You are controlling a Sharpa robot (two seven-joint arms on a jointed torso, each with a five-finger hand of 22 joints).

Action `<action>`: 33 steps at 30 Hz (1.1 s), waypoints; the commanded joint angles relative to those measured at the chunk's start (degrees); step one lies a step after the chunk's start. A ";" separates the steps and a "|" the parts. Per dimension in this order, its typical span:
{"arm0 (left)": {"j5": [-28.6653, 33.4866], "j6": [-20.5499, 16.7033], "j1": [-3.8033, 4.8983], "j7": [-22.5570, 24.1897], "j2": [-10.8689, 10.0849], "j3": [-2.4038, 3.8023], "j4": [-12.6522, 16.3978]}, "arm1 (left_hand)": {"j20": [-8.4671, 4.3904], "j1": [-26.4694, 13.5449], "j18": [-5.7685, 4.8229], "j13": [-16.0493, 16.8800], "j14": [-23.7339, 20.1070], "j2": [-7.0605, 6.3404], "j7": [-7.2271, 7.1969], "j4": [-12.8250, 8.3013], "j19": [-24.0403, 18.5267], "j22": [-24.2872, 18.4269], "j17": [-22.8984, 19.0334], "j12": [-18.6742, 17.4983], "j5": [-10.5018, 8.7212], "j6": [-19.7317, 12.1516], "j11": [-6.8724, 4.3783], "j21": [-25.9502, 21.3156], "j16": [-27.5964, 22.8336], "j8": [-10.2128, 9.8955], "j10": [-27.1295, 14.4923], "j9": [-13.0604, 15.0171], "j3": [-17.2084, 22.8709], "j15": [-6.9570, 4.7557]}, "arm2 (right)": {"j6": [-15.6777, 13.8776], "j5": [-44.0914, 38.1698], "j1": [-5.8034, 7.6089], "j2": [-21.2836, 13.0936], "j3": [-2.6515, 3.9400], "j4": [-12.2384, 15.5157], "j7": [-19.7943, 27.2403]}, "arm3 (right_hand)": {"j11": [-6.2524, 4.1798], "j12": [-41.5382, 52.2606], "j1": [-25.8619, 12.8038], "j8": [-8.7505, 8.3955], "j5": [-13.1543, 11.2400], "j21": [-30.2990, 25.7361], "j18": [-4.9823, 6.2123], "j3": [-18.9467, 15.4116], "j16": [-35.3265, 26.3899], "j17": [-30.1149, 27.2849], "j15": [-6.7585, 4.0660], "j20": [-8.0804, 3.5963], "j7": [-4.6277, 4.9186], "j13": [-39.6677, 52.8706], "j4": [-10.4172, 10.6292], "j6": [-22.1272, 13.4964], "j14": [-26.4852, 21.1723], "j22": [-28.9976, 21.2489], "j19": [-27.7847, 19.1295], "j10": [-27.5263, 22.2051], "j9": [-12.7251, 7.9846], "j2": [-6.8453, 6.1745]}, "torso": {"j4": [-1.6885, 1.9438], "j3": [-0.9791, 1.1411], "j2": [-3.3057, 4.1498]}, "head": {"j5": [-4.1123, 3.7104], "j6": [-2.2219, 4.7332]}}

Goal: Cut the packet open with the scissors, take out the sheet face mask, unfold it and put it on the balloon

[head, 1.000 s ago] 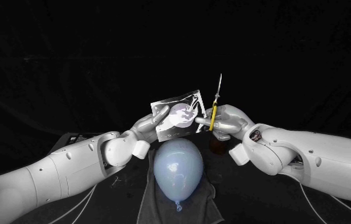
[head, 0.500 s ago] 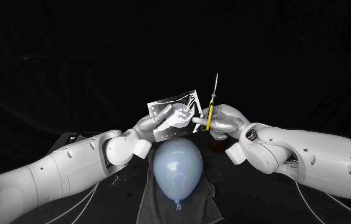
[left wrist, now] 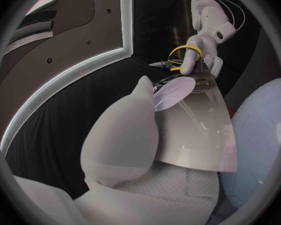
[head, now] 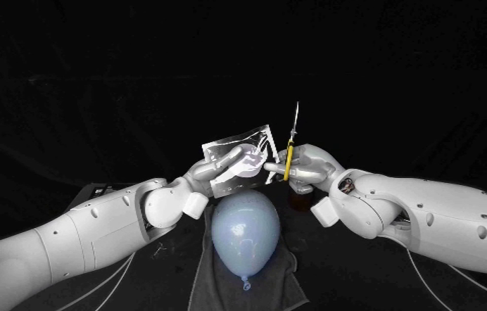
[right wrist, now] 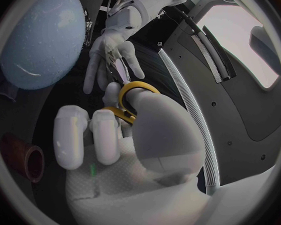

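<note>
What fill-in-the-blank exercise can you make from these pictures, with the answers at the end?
1. The left hand holds up the silver ____.
2. The scissors in the right hand have ____ handles.
3. The pale blue ____ lies on a dark cloth.
Missing words: packet; yellow; balloon.

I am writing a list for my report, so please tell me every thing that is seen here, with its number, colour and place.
packet: one, silver, held up above the balloon
scissors: one pair, yellow handles, blades pointing up, close beside the packet's edge
balloon: one, pale blue, lying on the cloth between the arms
cloth: one, dark grey, under the balloon
cylinder: one, brown, open-ended, near the right hand
table: one, black
left hand: light grey, holds the packet
right hand: light grey, holds the scissors
</note>
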 commanded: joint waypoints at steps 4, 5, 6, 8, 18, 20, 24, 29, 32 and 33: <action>-2.22 -2.43 0.28 -2.14 0.54 0.08 -0.19 | -0.06 4.99 0.48 0.21 3.79 3.31 5.51 -1.42 4.77 0.39 0.44 1.19 -0.06 5.91 -1.35 1.02 1.61 1.73 3.89 0.10 3.90 -1.27 | 1.46 -0.56 -0.13 0.32 0.05 0.08 -0.21 | -6.62 51.44 -0.13 0.29 0.14 0.03 0.30 0.57 0.38 0.18 -0.39 -0.35 -0.58 5.30 -0.33 0.01 2.94 8.90 0.21 16.81 2.76 0.53 | 0.07 0.00 -0.04 | -0.13 -0.31; -2.58 -3.15 0.30 -2.37 0.61 0.08 -0.23 | -0.07 5.69 0.63 0.16 4.10 3.68 5.12 -1.60 5.80 0.46 0.46 1.18 -0.05 6.63 -1.61 1.19 1.70 1.80 4.24 -0.01 4.61 -1.43 | 1.46 -0.57 -0.14 0.33 0.05 0.10 -0.22 | -6.62 51.44 -0.13 0.29 0.14 0.03 0.30 0.57 0.38 0.18 -0.39 -0.35 -0.58 5.30 -0.33 0.01 2.94 8.90 0.21 16.81 2.76 0.53 | 0.07 0.00 -0.04 | -0.14 -0.31; -2.86 -3.80 0.32 -2.59 0.65 0.08 -0.25 | -0.09 6.38 0.94 0.06 4.58 3.86 4.88 -1.61 7.59 0.60 0.46 1.11 -0.05 7.43 -1.84 1.53 1.83 1.63 4.78 -0.32 5.55 -1.69 | 1.46 -0.57 -0.16 0.34 0.05 0.12 -0.22 | -6.61 51.32 -0.16 0.31 0.14 -0.07 0.33 0.59 0.36 0.11 -0.39 -0.35 -0.57 5.23 -0.36 0.00 2.93 8.84 0.14 16.79 2.80 0.52 | 0.02 0.00 -0.05 | -0.12 -0.32; -3.19 -4.72 0.34 -2.94 0.71 0.08 -0.28 | -0.10 7.34 1.47 -0.07 5.41 3.74 4.49 -1.47 10.94 0.83 0.42 0.90 -0.04 8.72 -2.16 2.18 1.99 1.20 5.77 -0.95 7.35 -2.02 | 1.47 -0.58 -0.17 0.36 0.05 0.14 -0.24 | -6.61 51.32 -0.16 0.31 0.14 -0.07 0.33 0.59 0.36 0.11 -0.39 -0.35 -0.57 5.23 -0.36 0.00 2.93 8.84 0.14 16.79 2.80 0.52 | -0.01 0.01 -0.03 | -0.13 -0.32; -5.32 -8.49 0.46 -4.16 1.02 0.07 -0.71 | -0.90 8.47 1.92 -0.13 10.26 2.12 2.74 -0.87 19.68 1.23 -0.19 -0.16 0.02 14.76 -3.96 3.71 2.54 1.18 11.78 -2.21 22.76 -3.76 | 1.78 -0.58 -0.23 0.68 0.02 -0.14 -0.47 | -6.61 51.32 -0.21 0.34 0.14 -0.17 0.36 0.61 0.33 0.04 -0.39 -0.35 -0.57 5.23 -0.39 -0.02 2.92 8.77 0.07 16.79 2.86 0.52 | 0.06 0.02 0.05 | -0.15 -0.33; -5.45 -8.86 0.47 -3.95 1.05 0.07 -0.74 | -1.24 7.13 1.87 -0.22 11.23 1.51 2.41 -1.15 20.50 1.20 -0.32 -0.45 -0.08 15.34 -4.27 3.93 2.57 1.52 12.92 -2.05 25.56 -4.07 | 1.93 -0.56 -0.26 0.80 -0.01 -0.29 -0.57 | -6.61 51.21 -0.22 0.34 0.14 -0.20 0.37 0.61 0.28 -0.11 -0.39 -0.35 -0.57 5.17 -0.39 -0.02 2.89 8.74 0.05 16.77 2.88 0.52 | 0.02 0.02 0.00 | -0.09 -0.38; -5.56 -9.44 0.48 -3.35 1.05 0.07 -0.67 | -1.62 4.46 1.88 -0.19 12.74 0.97 1.90 -1.91 21.71 1.18 -0.40 -0.51 -0.10 16.05 -4.77 4.18 2.68 2.31 14.57 -1.55 28.80 -4.52 | 1.94 0.06 -0.29 0.95 -0.09 -0.58 -0.35 | -6.55 50.29 -0.41 0.25 0.14 -0.92 0.56 0.80 0.01 -0.81 -0.35 -0.34 -0.48 4.63 -0.47 -0.34 2.74 8.24 -0.44 16.59 3.02 0.63 | 0.00 0.00 -0.01 | -0.17 -0.42; -5.60 -10.18 0.49 -2.56 0.96 0.07 -0.60 | -1.67 3.83 1.88 -0.20 12.95 0.84 1.83 -2.15 21.87 1.15 -0.43 -0.53 -0.07 16.11 -4.83 4.17 2.64 2.48 14.79 -1.42 29.40 -4.57 | 1.74 0.81 -0.32 0.91 -0.17 -0.76 0.08 | -6.27 45.57 -1.41 -0.33 0.13 -2.57 0.97 0.84 -0.88 -2.80 -0.13 -0.21 -0.15 1.88 -0.41 -1.21 2.24 7.13 -1.56 15.59 3.23 0.34 | 0.03 0.02 0.00 | -0.30 -0.36; -5.60 -10.81 0.49 -1.89 0.71 0.07 -0.51 | -1.71 2.99 1.88 -0.19 13.24 0.73 1.71 -2.48 22.08 1.14 -0.45 -0.53 -0.07 16.18 -4.93 4.15 2.60 2.73 15.10 -1.25 30.15 -4.65 | 1.45 1.64 -0.34 0.51 -0.21 -0.70 0.42 | -5.59 30.17 -3.11 -2.22 0.11 -4.10 1.31 -0.24 -1.85 -4.69 0.43 0.23 0.67 -7.33 -0.06 -3.31 1.82 6.20 -2.52 11.97 2.92 -1.10 | -0.01 0.02 0.01 | -0.33 -0.26; -5.60 -10.92 0.49 -1.80 0.64 0.07 -0.50 | -1.71 2.99 1.88 -0.19 13.24 0.73 1.71 -2.48 22.08 1.14 -0.45 -0.53 -0.07 16.18 -4.93 4.15 2.60 2.73 15.10 -1.25 30.15 -4.65 | 1.35 1.82 -0.34 0.39 -0.22 -0.67 0.49 | -5.47 27.87 -3.49 -2.48 0.09 -4.33 1.36 -0.60 -1.97 -4.92 0.52 0.29 0.81 -8.73 0.09 -3.56 1.77 6.05 -2.67 11.44 2.85 -1.50 | -0.01 0.02 0.01 | -0.33 -0.26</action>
